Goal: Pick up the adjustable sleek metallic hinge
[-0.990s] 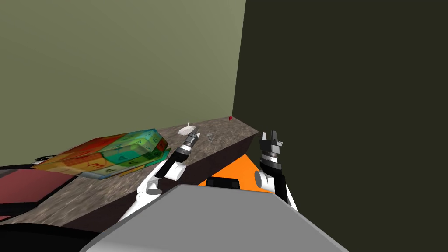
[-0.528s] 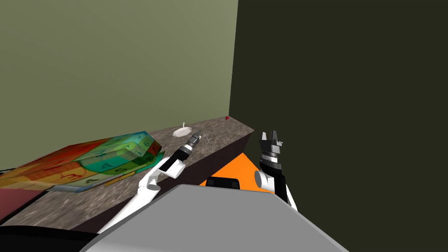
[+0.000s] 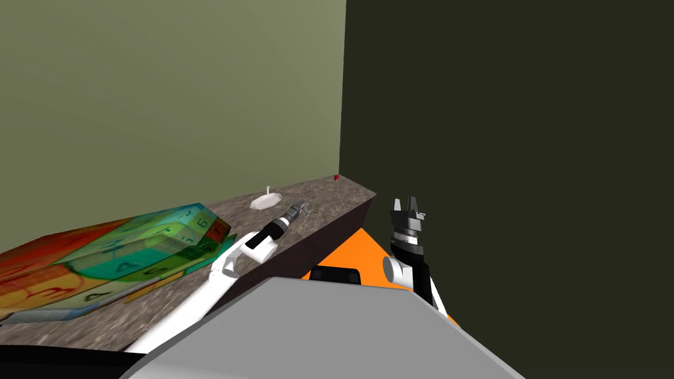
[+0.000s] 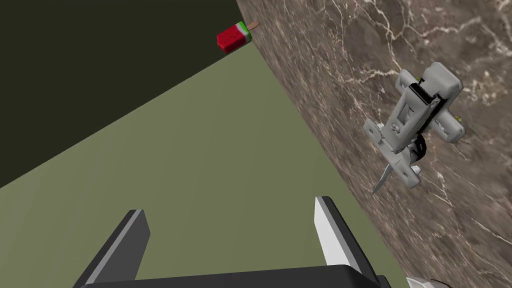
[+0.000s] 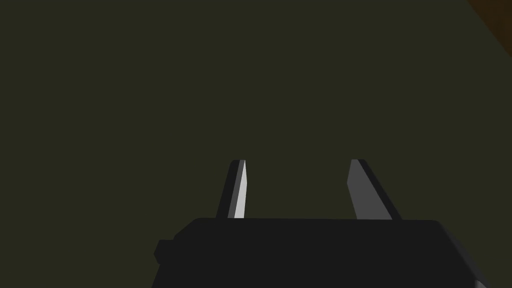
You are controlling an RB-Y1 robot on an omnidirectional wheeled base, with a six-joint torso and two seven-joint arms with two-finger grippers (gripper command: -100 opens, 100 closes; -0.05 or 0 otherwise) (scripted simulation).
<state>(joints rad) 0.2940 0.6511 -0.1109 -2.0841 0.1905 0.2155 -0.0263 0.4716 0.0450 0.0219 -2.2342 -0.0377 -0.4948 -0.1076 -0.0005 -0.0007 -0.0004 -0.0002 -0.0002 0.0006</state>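
Left wrist view: one grey hinge (image 4: 412, 127) lies flat on the brown marbled counter (image 4: 450, 240), just past the left gripper (image 4: 230, 207). The gripper's fingers stand apart, with the hinge off to the side of the lighter finger (image 4: 332, 235), not between them. Beyond the hinge, at the counter's far corner, one watermelon ice lolly (image 4: 233, 36) lies well apart. Head view: one white dish (image 3: 266, 201) sits near the hinge toward the wall, and one multicoloured box (image 3: 118, 256) lies farther along. The right gripper (image 3: 407, 204) is off the counter, well apart from the hinge, fingers spread.
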